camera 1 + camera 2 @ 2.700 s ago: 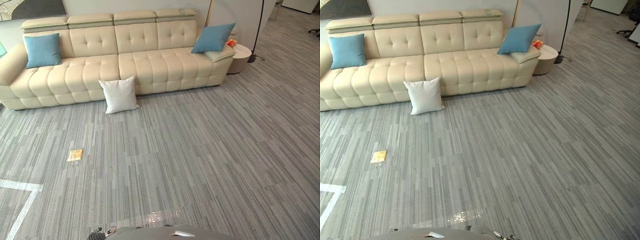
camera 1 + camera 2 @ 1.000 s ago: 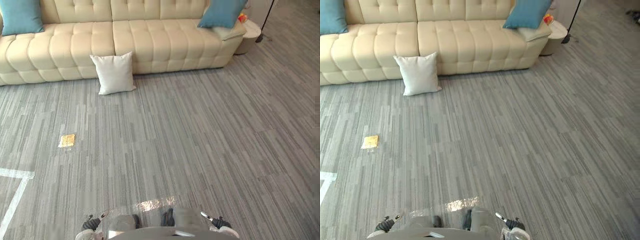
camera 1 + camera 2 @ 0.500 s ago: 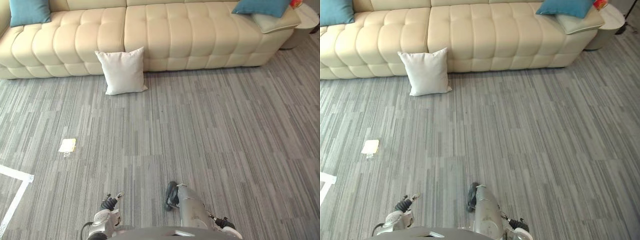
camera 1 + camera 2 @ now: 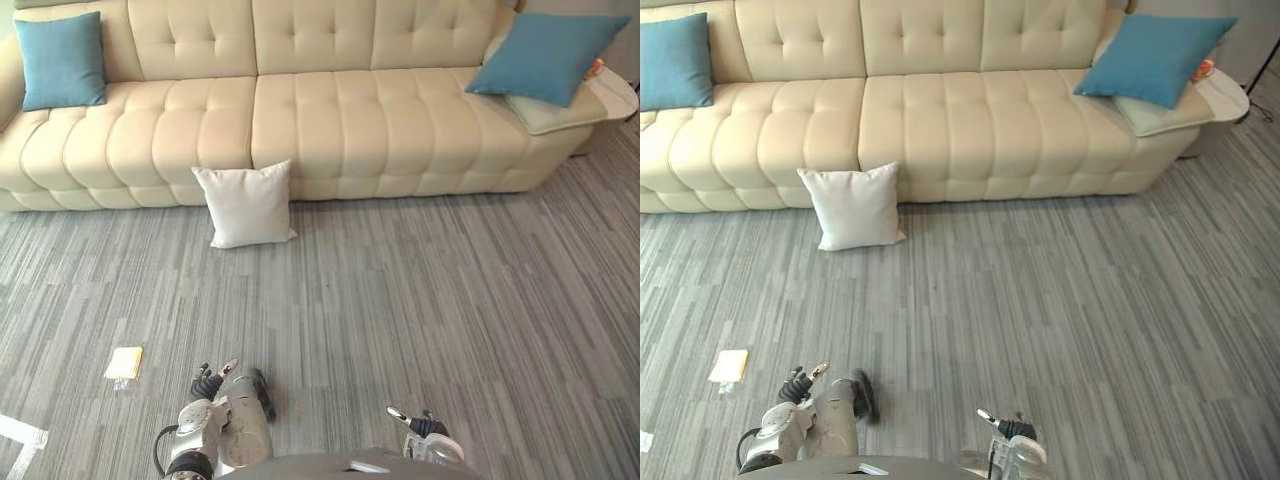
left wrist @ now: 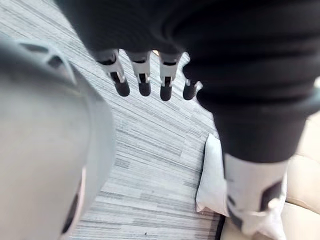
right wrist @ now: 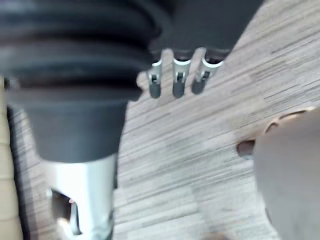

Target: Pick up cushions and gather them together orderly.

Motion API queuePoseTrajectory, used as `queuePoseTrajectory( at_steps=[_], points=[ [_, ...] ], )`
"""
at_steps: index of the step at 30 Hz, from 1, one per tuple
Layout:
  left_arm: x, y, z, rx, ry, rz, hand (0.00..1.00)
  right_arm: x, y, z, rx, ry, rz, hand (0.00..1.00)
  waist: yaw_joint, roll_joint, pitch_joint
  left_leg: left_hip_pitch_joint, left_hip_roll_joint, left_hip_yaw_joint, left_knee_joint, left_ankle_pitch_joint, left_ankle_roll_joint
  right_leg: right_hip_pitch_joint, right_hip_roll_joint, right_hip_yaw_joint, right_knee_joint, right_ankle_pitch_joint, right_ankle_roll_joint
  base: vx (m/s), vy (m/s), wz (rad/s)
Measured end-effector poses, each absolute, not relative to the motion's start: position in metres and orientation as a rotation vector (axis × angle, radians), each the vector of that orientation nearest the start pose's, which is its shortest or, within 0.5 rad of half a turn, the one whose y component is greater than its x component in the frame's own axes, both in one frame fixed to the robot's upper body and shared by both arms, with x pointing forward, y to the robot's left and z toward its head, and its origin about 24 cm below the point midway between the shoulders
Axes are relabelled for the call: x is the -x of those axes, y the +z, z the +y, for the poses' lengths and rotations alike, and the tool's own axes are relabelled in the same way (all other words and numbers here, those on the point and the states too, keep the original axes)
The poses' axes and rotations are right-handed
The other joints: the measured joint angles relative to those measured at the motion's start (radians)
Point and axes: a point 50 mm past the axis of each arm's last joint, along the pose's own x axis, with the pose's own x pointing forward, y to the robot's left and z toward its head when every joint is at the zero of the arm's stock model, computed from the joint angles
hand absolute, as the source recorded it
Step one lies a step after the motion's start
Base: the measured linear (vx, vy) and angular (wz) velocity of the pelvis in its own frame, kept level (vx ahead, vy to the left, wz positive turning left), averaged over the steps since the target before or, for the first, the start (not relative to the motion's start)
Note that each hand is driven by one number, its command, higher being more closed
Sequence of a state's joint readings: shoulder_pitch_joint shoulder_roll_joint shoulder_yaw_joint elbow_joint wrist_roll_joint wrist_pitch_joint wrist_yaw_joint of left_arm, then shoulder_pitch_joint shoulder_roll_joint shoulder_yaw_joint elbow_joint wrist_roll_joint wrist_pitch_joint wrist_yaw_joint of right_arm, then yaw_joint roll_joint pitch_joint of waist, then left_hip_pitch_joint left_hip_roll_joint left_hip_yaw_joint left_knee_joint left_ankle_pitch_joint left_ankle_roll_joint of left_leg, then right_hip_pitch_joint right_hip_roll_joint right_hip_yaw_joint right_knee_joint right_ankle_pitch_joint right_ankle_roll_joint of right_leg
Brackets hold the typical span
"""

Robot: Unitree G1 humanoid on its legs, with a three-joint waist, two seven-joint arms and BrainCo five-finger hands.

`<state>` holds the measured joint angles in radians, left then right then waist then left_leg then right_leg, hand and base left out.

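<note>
White cushion [image 4: 245,204] leans against the sofa [image 4: 320,110] front; left blue cushion [image 4: 60,60] and right blue cushion [image 4: 545,55] sit at the sofa's ends. Left hand [image 5: 143,80] and right hand [image 6: 178,80] hang empty, fingers relaxed.

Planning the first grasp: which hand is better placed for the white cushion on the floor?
Likely left. The white cushion leans on the sofa nearly straight ahead of the left hand; the right hand hangs farther to the side. Both hands are open.

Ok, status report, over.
Both open, empty: left hand, right hand. One white cushion on floor against sofa. Only a yellow scrap off left.
</note>
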<state>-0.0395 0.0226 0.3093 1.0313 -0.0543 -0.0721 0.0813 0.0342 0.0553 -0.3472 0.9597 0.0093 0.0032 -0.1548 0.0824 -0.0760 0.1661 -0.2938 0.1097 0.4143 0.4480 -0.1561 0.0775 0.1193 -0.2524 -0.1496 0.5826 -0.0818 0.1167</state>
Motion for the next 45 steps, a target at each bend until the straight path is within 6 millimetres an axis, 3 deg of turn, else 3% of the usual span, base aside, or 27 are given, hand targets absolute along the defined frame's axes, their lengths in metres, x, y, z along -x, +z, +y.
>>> queuePoseTrajectory(
  at_steps=[1, 2, 3, 5, 7, 9, 12, 14, 15, 16, 17, 18, 19, 20, 23, 27, 29, 30, 32, 33, 36, 37, 42, 45],
  points=[
    [-0.144, -0.145, 0.199, 0.121, 0.364, 0.923, 0.0, -0.122, -0.152, -0.185, -0.147, -0.451, 1.003, 0.0, -0.007, 0.004, 0.003, 0.037, -0.027, -0.006, -0.004, -0.029, -0.001, -0.086, -0.029, 0.052, 0.206, 0.066, 0.006, 0.3, 0.249, 0.35],
    [-0.144, -0.146, 0.197, 0.113, 0.349, 0.931, 0.0, -0.125, -0.151, -0.187, -0.141, -0.449, 0.998, 0.0, -0.005, 0.005, 0.004, 0.078, -0.04, -0.005, -0.006, -0.052, -0.003, -0.168, -0.037, 0.078, 0.369, 0.06, -0.004, 0.3, 0.221, 0.18],
    [-0.144, -0.146, 0.197, 0.112, 0.348, 0.932, 0.0, -0.126, -0.15, -0.187, -0.137, -0.447, 0.994, 0.0, -0.003, 0.008, 0.006, 0.108, -0.049, -0.005, -0.017, -0.063, -0.002, -0.211, -0.032, 0.082, 0.443, 0.047, -0.009, 0.36, 0.178, 0.02],
    [-0.137, -0.148, 0.197, 0.112, 0.353, 0.951, 0.0, -0.129, -0.148, -0.19, -0.127, -0.449, 0.971, 0.0, -0.015, 0.013, 0.005, 0.213, -0.06, -0.01, -0.08, -0.08, 0.005, -0.336, 0.024, 0.058, 0.535, -0.05, -0.043, 0.34, 0.105, 0.1],
    [-0.136, -0.149, 0.196, 0.111, 0.347, 0.955, 0.0, -0.132, -0.146, -0.192, -0.123, -0.452, 0.951, 0.0, -0.043, 0.017, 0.006, 0.265, -0.062, -0.034, -0.13, -0.083, 0.001, -0.41, 0.081, -0.009, 0.436, -0.111, -0.04, 0.24, 0.009, 0.34],
    [-0.139, -0.149, 0.188, 0.116, 0.327, 0.953, 0.0, -0.128, -0.147, -0.195, -0.125, -0.466, 0.963, 0.0, -0.057, 0.019, 0.007, 0.334, -0.076, -0.059, -0.18, -0.094, -0.017, -0.467, 0.133, -0.077, 0.161, -0.125, -0.057, 0.35, -0.04, 0.35],
    [-0.142, -0.15, 0.176, 0.14, 0.307, 0.957, 0.0, -0.125, -0.147, -0.198, -0.129, -0.482, 0.968, 0.0, -0.066, 0.022, 0.007, 0.399, -0.096, -0.097, -0.189, -0.134, -0.042, -0.468, 0.182, -0.077, -0.176, -0.048, -0.095, 0.42, -0.072, 0.4],
    [-0.142, -0.15, 0.17, 0.154, 0.296, 0.963, 0.0, -0.126, -0.147, -0.198, -0.129, -0.481, 0.966, 0.0, -0.075, 0.025, 0.006, 0.427, -0.103, -0.138, -0.181, -0.172, -0.062, -0.462, 0.187, -0.055, -0.23, -0.011, -0.116, 0.49, -0.145, 0.69],
    [-0.141, -0.152, 0.166, 0.162, 0.287, 0.971, 0.0, -0.126, -0.147, -0.199, -0.128, -0.481, 0.964, 0.0, -0.081, 0.032, 0.002, 0.451, -0.099, -0.178, -0.169, -0.203, -0.082, -0.444, 0.186, -0.055, -0.208, 0.066, -0.152, 0.83, -0.272, 1.04],
    [-0.136, -0.154, 0.161, 0.164, 0.269, 0.993, 0.0, -0.128, -0.146, -0.203, -0.115, -0.483, 0.958, 0.0, -0.082, 0.062, -0.011, 0.475, -0.075, -0.213, -0.141, -0.218, -0.104, -0.432, 0.189, -0.094, -0.144, 0.03, -0.17, 0.61, -0.206, 0.93],
    [-0.137, -0.154, 0.158, 0.169, 0.257, 0.992, 0.0, -0.128, -0.145, -0.205, -0.107, -0.483, 0.957, 0.0, -0.088, 0.071, -0.014, 0.453, -0.062, -0.223, -0.09, -0.215, -0.108, -0.429, 0.189, -0.107, -0.131, 0.004, -0.177, 0.58, -0.224, 0.81],
    [-0.141, -0.153, 0.152, 0.179, 0.242, 0.979, 0.0, -0.13, -0.144, -0.209, -0.093, -0.483, 0.949, 0.0, -0.09, 0.097, -0.013, 0.375, -0.022, -0.226, 0.097, -0.202, -0.143, -0.408, 0.19, -0.133, -0.117, -0.034, -0.183, 0.43, -0.176, 0.49],
    [-0.14, -0.152, 0.154, 0.179, 0.246, 0.977, 0.0, -0.13, -0.143, -0.213, -0.081, -0.485, 0.949, 0.0, -0.089, 0.121, -0.011, 0.301, 0.03, -0.223, 0.29, -0.155, -0.205, -0.371, 0.213, -0.138, -0.126, -0.056, -0.192, 0.64, -0.226, 0.05],
    [-0.137, -0.153, 0.159, 0.194, 0.281, 0.977, 0.0, -0.128, -0.144, -0.216, -0.069, -0.49, 0.963, 0.0, -0.078, 0.142, -0.007, 0.244, 0.1, -0.208, 0.494, -0.127, -0.242, -0.306, 0.253, -0.132, -0.153, -0.074, -0.204, 0.52, -0.136, -0.35],
    [-0.133, -0.152, 0.167, 0.192, 0.32, 0.961, 0.0, -0.123, -0.148, -0.214, -0.068, -0.483, 0.997, 0.0, -0.074, 0.134, 0.003, 0.204, 0.185, -0.129, 0.617, -0.133, -0.202, -0.199, 0.284, -0.095, -0.208, -0.093, -0.208, 0.41, -0.077, -0.52],
    [-0.137, -0.149, 0.166, 0.201, 0.323, 0.937, 0.0, -0.122, -0.148, -0.216, -0.062, -0.485, 1.006, 0.0, -0.058, 0.133, 0.003, 0.129, 0.215, -0.089, 0.378, -0.163, -0.148, -0.131, 0.292, -0.015, -0.287, -0.085, -0.185, 0.26, 0.035, -0.56],
    [-0.139, -0.148, 0.166, 0.199, 0.323, 0.929, 0.0, -0.124, -0.147, -0.215, -0.056, -0.479, 1.005, 0.0, -0.046, 0.128, 0.006, 0.123, 0.209, -0.121, 0.211, -0.16, -0.152, -0.107, 0.287, 0.017, -0.316, -0.079, -0.164, 0.16, 0.148, -0.48],
    [-0.14, -0.148, 0.166, 0.199, 0.322, 0.928, 0.0, -0.124, -0.148, -0.215, -0.048, -0.473, 1.007, 0.0, -0.045, 0.124, 0.007, 0.125, 0.187, -0.165, 0.078, -0.128, -0.156, -0.102, 0.276, 0.033, -0.321, -0.085, -0.142, 0.16, 0.287, -0.34],
    [-0.141, -0.149, 0.164, 0.199, 0.315, 0.936, 0.0, -0.122, -0.148, -0.215, -0.035, -0.466, 1.01, 0.0, -0.048, 0.126, 0.006, 0.13, 0.168, -0.187, -0.043, -0.017, -0.13, -0.102, 0.261, 0.039, -0.306, -0.106, -0.106, 0.18, 0.369, -0.14],
    [-0.143, -0.149, 0.166, 0.19, 0.308, 0.936, 0.0, -0.119, -0.15, -0.209, -0.034, -0.445, 1.028, 0.0, -0.048, 0.106, 0.002, 0.142, 0.139, -0.185, -0.063, 0.053, -0.163, -0.107, 0.23, 0.056, -0.279, -0.129, -0.072, 0.15, 0.318, 0.01],
    [-0.144, -0.147, 0.184, 0.143, 0.325, 0.932, 0.0, -0.118, -0.153, -0.194, -0.057, -0.415, 1.041, 0.0, -0.04, 0.035, -0.014, 0.14, 0.086, -0.139, -0.065, 0.021, -0.132, -0.116, 0.167, 0.069, -0.294, -0.125, -0.043, 0.15, 0.291, -0.12],
    [-0.143, -0.148, 0.187, 0.136, 0.33, 0.937, 0.0, -0.117, -0.154, -0.191, -0.063, -0.411, 1.047, 0.0, -0.038, 0.023, -0.021, 0.142, 0.079, -0.127, -0.061, 0.011, -0.128, -0.116, 0.161, 0.083, -0.303, -0.119, -0.034, 0.11, 0.213, -0.28],
    [-0.141, -0.15, 0.187, 0.135, 0.33, 0.952, 0.0, -0.116, -0.156, -0.186, -0.051, -0.381, 1.062, 0.0, -0.028, 0.019, -0.025, 0.178, 0.074, -0.06, -0.044, -0.039, -0.111, -0.142, 0.138, 0.113, -0.254, -0.089, -0.02, 0.02, 0.133, -0.44],
    [-0.139, -0.151, 0.186, 0.13, 0.322, 0.963, 0.0, -0.12, -0.153, -0.193, -0.039, -0.391, 1.038, 0.0, -0.042, 0.035, -0.012, 0.196, 0.084, -0.054, -0.048, -0.059, -0.111, -0.285, 0.134, 0.109, 0.018, -0.045, -0.045, -0.04, 0.043, -0.14]
  ],
)
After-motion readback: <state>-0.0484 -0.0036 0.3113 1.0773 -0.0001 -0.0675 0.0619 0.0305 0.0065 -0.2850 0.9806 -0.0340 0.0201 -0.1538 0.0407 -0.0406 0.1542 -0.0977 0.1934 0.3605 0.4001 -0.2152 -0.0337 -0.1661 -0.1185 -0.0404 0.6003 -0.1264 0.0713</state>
